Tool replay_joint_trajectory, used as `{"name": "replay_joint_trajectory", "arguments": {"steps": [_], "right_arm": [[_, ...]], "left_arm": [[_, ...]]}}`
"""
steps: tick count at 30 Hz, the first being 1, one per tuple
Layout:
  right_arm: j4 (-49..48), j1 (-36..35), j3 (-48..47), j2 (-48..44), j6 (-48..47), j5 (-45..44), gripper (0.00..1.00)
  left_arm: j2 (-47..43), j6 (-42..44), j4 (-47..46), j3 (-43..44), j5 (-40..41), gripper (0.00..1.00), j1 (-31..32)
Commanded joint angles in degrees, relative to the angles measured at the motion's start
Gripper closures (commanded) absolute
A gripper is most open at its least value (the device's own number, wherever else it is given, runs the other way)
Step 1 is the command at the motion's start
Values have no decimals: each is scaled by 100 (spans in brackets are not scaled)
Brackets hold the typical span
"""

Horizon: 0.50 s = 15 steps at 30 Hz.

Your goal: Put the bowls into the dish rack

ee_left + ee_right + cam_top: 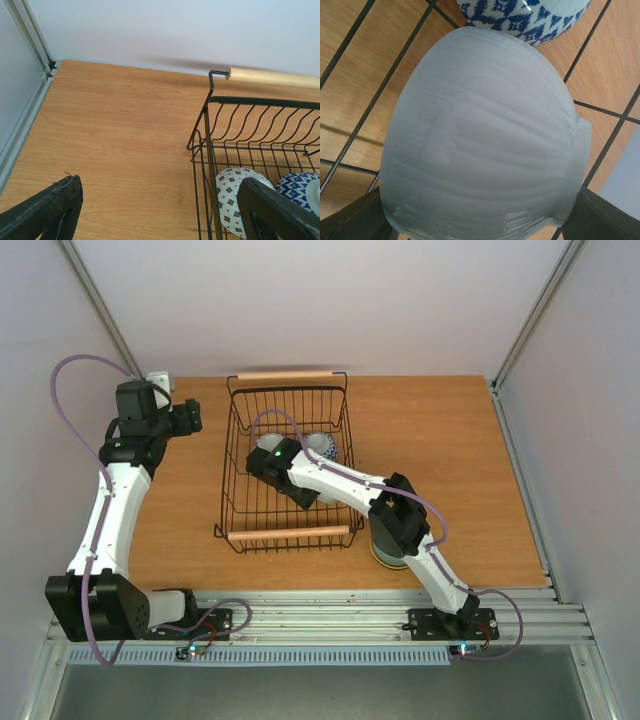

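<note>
One pale bowl [480, 135] between the right jaws, apparently in their grip.

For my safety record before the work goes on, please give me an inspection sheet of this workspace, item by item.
Surface: light wooden table.
Job's things: dish rack on the table, holding a dotted white bowl and a blue-and-white bowl; another bowl on the table, partly under the right arm.
Clutter: nothing seen.
Grippers: left gripper jaws open, empty, beside the rack; right gripper jaws closed on a pale bowl inside the rack.
Cables: purple cables along both arms; one arcs over the rack.
Surroundings: white walls, metal rails.
</note>
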State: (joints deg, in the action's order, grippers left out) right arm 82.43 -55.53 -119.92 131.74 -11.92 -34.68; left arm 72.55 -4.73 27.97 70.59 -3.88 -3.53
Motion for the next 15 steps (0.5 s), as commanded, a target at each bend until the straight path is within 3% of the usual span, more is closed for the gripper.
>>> {"name": "replay_joint_trajectory", "arguments": {"steps": [1,3,6,7,15], "right_arm": [[-25,-20,-227,102,-125,112,50],[-93,-26,-225,66,-179,176,37],[-271,-47,-163,-33,-280,371,7],[-335,-53,-144,-69,-310,419,2],[-595,-129,-145,-187,-466,720,1]], "left_arm": [[-58,-72,-359,-27,-94,15,-25],[-51,-72,-375,-36,-105,15,-25],[-48,-59,-384,-49,-104,15,-19],[-44,-55,-384,-46,-108,15,-30],[-44,-37,-407,-67,-121,15,-37]]}}
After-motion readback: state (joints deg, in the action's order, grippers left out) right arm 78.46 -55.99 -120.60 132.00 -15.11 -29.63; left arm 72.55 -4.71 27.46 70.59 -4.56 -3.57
